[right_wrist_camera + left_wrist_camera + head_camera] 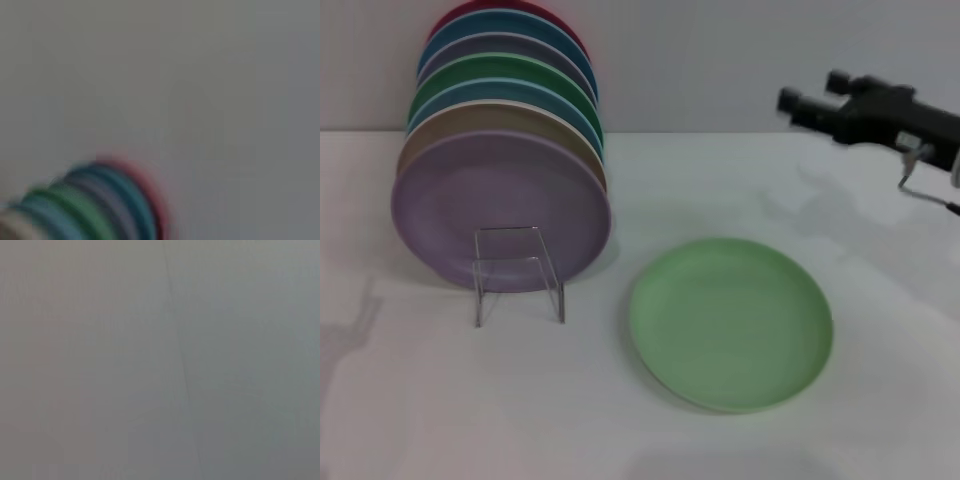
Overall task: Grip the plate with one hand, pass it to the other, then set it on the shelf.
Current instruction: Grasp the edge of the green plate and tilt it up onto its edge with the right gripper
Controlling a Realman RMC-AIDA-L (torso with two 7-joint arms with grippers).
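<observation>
White tabletop [740, 180] runs back to a plain grey wall [720, 60]. Right gripper [792, 104] enters from the right edge, held level above the table's far side, black fingers [838, 82] pointing toward the left. Two finger tips show with a gap between them, nothing held; how wide the opening is cannot be told through the blur. A thin cable [910, 180] hangs under its body.

Pale green plate [731, 323] lies flat on the table, below and nearer the robot than the gripper, well apart from it. Metal wire shelf [518, 272] stands far to the gripper's left, and a row of upright plates [500, 150] leans behind it, lavender plate [500, 212] foremost. Right wrist view shows the rims of that row [95, 205], blurred, against grey. Left wrist view shows only flat grey; the left gripper appears nowhere.
</observation>
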